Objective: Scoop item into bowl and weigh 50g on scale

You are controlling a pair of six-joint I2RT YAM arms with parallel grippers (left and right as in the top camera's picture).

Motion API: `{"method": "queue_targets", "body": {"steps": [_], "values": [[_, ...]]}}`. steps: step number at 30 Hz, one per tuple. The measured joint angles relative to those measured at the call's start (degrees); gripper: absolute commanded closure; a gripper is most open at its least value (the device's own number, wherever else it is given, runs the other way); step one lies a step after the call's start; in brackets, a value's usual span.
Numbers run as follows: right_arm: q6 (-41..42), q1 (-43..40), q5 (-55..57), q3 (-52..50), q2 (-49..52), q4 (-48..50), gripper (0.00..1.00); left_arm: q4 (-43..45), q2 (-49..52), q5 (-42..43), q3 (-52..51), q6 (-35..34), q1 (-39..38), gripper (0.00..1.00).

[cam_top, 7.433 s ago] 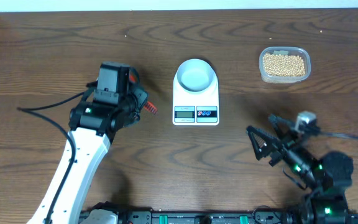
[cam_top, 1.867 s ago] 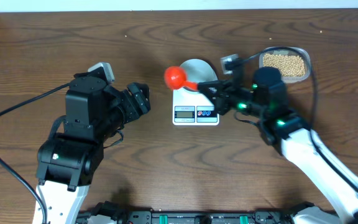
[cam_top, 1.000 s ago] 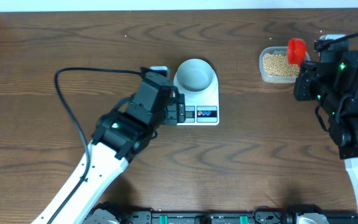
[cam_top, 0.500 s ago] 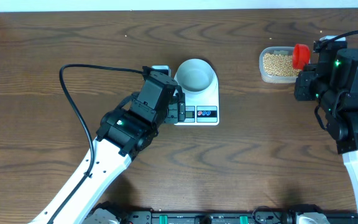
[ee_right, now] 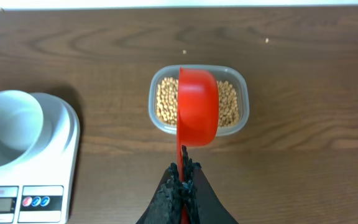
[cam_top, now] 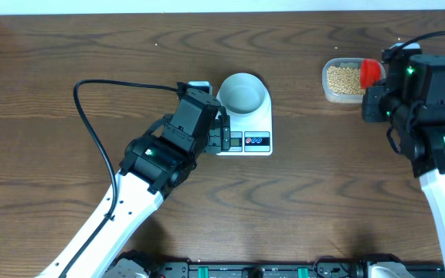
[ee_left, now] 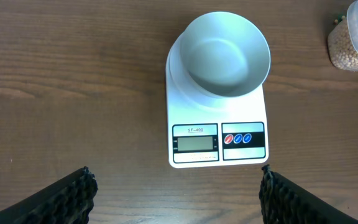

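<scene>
The white scale stands mid-table with the pale bowl on it, and the bowl looks empty. Tan beans fill a clear tub at the back right. My right gripper is shut on the handle of a red scoop. The scoop's cup hangs over the right end of the tub with its back turned to the camera. My left gripper is open at the left edge of the scale, its fingers wide apart with nothing between them.
Two stray beans lie on the wood behind the tub. The left arm's black cable loops over the table to the left of the scale. The right arm's body stands just right of the tub.
The right gripper has taken the red scoop and moved it over the beans. The left arm has stayed beside the scale, now open.
</scene>
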Motion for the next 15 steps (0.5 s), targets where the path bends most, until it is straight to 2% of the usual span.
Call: {"method": "queue_targets", "body": {"steps": [6, 15], "values": [[-0.5, 0.0, 2.5, 1.9, 2.9, -0.4, 0.99, 0.0, 0.0, 0.0, 0.0, 0.0, 0.0, 0.14], [-2.6, 0.9, 7.0, 14.6, 12.1, -5.5, 0.99, 0.0, 0.0, 0.0, 0.0, 0.0, 0.0, 0.14]]}}
